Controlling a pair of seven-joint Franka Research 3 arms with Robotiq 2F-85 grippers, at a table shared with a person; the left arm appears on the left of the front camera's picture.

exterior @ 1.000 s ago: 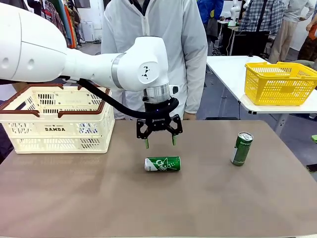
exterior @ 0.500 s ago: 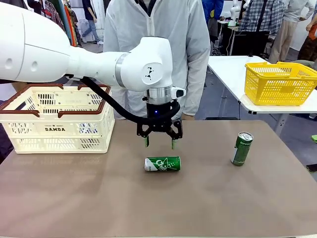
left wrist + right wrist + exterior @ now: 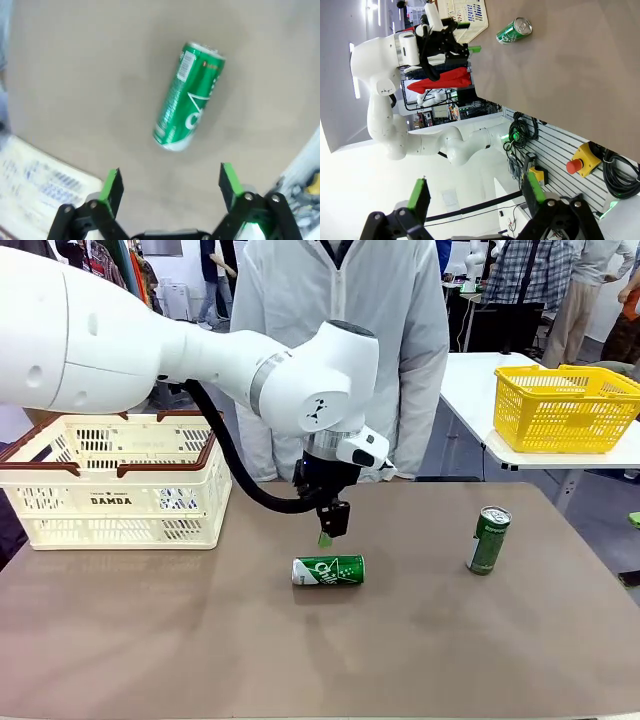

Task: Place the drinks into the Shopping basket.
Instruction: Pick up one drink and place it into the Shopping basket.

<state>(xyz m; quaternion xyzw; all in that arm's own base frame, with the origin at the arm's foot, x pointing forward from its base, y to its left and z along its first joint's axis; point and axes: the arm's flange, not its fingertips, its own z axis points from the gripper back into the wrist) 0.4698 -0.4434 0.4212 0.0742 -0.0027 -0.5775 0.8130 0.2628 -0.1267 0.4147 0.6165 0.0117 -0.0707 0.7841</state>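
Front view: the left gripper (image 3: 327,530) hangs over mid-table, turned edge-on, just beyond a green can (image 3: 328,570) lying on its side on the brown table (image 3: 200,640). A second green can (image 3: 488,540) stands upright to the right. The Shopping basket (image 3: 60,530) sits at the far left.

Left wrist view: the jaws stand wide apart with nothing between them. The lying can (image 3: 187,95) is clear of both green pads (image 3: 112,182).

Right wrist view: the right gripper (image 3: 475,192) is spread wide and holds nothing, well away from the table.
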